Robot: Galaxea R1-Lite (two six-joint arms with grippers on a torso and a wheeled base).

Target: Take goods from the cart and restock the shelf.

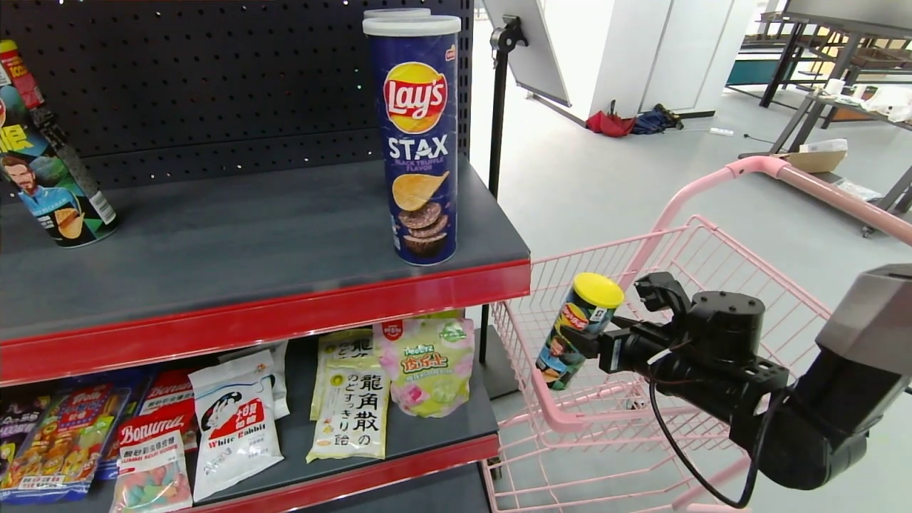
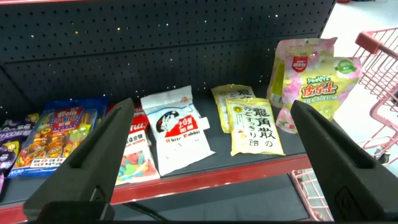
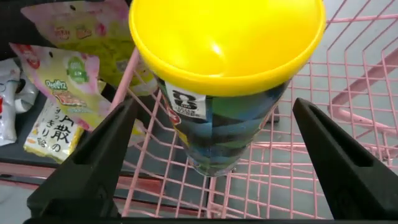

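A short chips can with a yellow lid is tilted over the near-left corner of the pink cart. My right gripper is open around it, one finger on each side of its body. To the left stands the shelf; its upper grey board carries a tall blue chips can near the right end. My left gripper is open with nothing between its fingers and faces the lower shelf of snack bags.
A green-blue can leans at the upper board's left edge. Snack bags lie along the lower shelf. A black stand pole rises between shelf and cart. The upper board is bare between the two cans.
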